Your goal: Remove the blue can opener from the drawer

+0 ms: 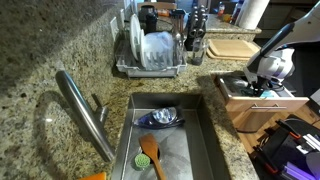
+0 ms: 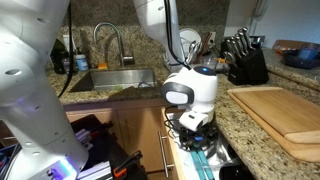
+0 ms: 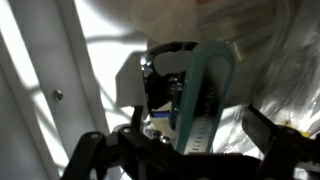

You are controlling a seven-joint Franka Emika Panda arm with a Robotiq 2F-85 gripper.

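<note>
Granite counter (image 1: 40, 60) surrounds a steel sink (image 1: 207, 135) holding a dark blue dish (image 1: 160, 119). A dish rack (image 1: 150, 55) sits at upper centre and a wooden cutting board (image 2: 285, 115) at the right. The blue can opener (image 3: 205, 95) lies in the drawer (image 1: 265, 110) on its white floor, smooth teal handles beside dark metal. My arm (image 2: 155, 20) bends down into the drawer. My fingers (image 3: 92, 155) are spread either side, gripping nothing.

The arm (image 2: 152, 18) bends over and comes down from above. Its round white wrist (image 2: 190, 92) sits directly over the claw (image 2: 197, 138), which points straight downward. In the wrist view, both dark fingers (image 3: 92, 150) are spread well apart.
</note>
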